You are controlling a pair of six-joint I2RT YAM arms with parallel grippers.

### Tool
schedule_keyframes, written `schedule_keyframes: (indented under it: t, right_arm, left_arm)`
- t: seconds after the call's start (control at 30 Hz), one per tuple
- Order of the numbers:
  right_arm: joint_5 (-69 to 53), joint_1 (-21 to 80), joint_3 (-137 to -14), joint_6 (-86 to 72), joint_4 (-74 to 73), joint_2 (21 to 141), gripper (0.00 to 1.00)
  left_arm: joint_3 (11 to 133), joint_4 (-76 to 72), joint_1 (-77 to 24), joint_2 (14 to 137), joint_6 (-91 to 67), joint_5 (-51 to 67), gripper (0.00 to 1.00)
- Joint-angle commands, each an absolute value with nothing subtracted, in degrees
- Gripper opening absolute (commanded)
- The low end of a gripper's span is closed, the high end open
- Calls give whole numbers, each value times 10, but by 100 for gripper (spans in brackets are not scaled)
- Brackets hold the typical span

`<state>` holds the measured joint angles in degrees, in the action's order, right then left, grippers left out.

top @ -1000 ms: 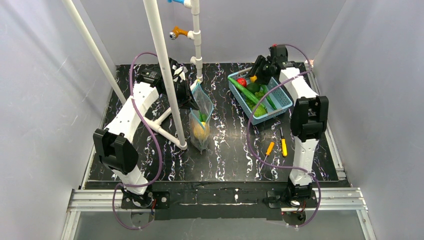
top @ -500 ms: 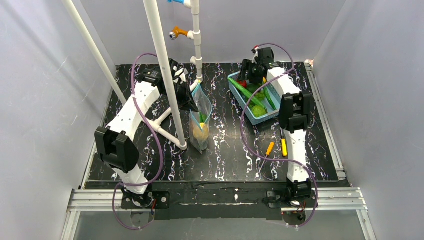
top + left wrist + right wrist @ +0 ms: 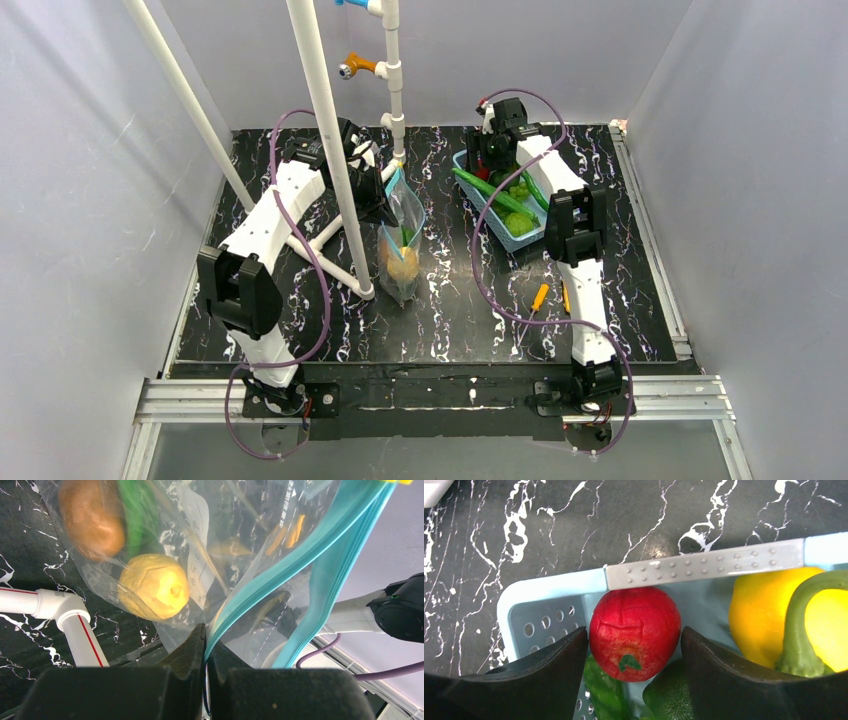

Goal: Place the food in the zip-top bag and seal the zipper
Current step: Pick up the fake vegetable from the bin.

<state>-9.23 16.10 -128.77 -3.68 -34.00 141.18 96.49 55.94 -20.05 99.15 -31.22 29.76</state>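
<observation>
We find the left gripper (image 3: 206, 636) clenched on the thin teal-blue zipper strip (image 3: 305, 550) of the clear crinkly plastic bag (image 3: 200, 525). Beyond its fingers the bag holds a yellow round fruit (image 3: 155, 587), a brown-orange fruit (image 3: 92, 520) and a green pod (image 3: 137, 510). The right gripper (image 3: 634, 647) is released, jaws straddling a small red round toy piece (image 3: 635, 625) inside the light-blue slotted plastic basket (image 3: 549, 587) on the black marbled desk (image 3: 524, 520).

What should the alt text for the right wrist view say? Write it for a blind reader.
The right hand, open, straddles a red toy fruit in the corner of a light-blue basket. A yellow fruit with a green stem lies beside it, green pieces below, and black marbled table beyond the rim.
</observation>
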Motion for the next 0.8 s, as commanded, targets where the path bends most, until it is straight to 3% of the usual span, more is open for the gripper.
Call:
schedule_keyframes:
  t: [0.0, 0.2, 0.77]
  right_arm:
    - [-53, 158, -1333, -26, -376, 1440, 73]
    - [-38, 158, -1335, -31, -368, 1402, 52]
    - [-51, 143, -1313, -91, -399, 1225, 26]
  left_arm:
    - [978, 576, -202, 987, -303, 299, 0]
    - [973, 579, -202, 980, -300, 289, 0]
    - [927, 541, -202, 941, -313, 296, 0]
